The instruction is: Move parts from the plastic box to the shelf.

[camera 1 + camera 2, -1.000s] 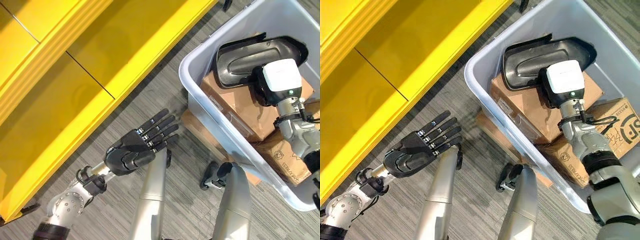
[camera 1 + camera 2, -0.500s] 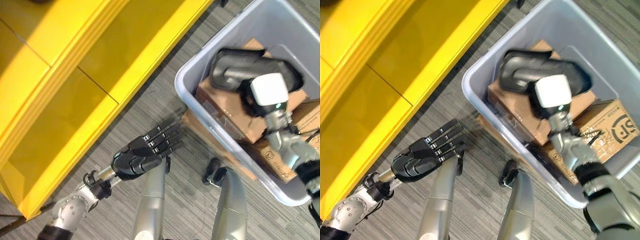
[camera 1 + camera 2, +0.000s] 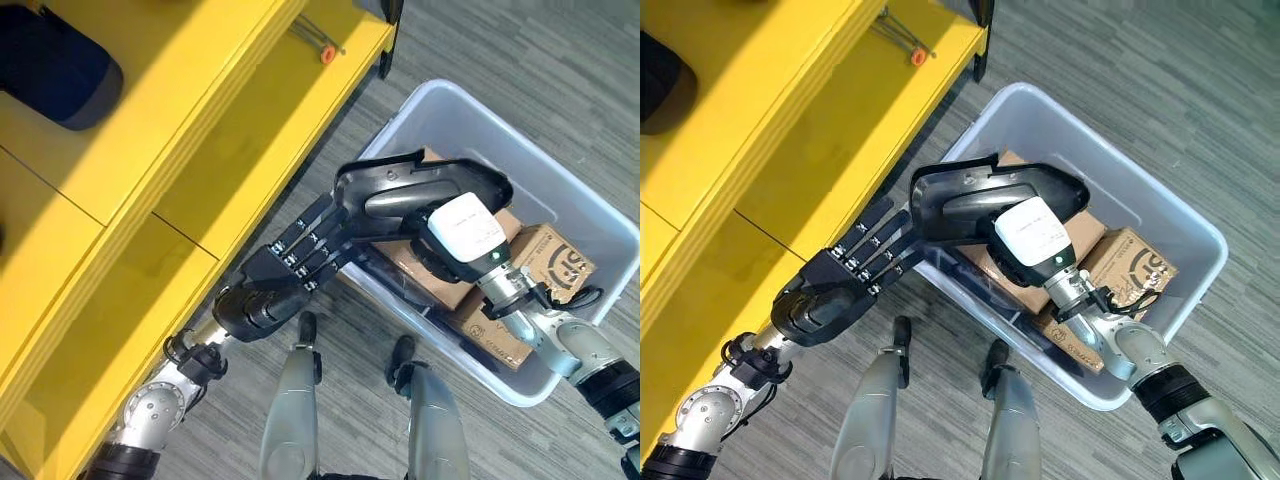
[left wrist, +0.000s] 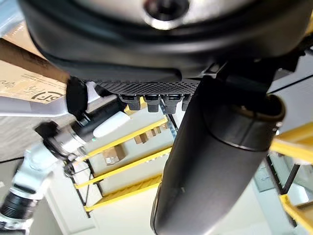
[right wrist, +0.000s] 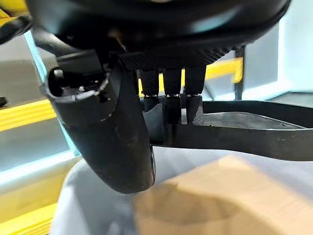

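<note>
A black moulded plastic part (image 3: 420, 185) hangs above the grey plastic box (image 3: 585, 205), clear of the cardboard boxes (image 3: 548, 262) inside. My right hand (image 3: 458, 228), with its white cover, is shut on the part's right side. In the right wrist view its fingers (image 5: 168, 85) curl over the part's rim (image 5: 254, 139). My left hand (image 3: 265, 290) reaches up from the lower left. It is open, and its straight fingers (image 3: 315, 240) are near the part's left end, over the box's near-left wall.
The yellow shelf (image 3: 190, 150) runs along the left, close to the box. A dark blue object (image 3: 55, 60) lies on its upper level and a thin orange-tipped tool (image 3: 318, 47) near its far end. Grey carpet floor (image 3: 560, 80) surrounds the box.
The camera view has shifted. My right hand has lifted the black part off the cardboard boxes and carried it left. My left hand has risen from the floor side to the part's left end.
</note>
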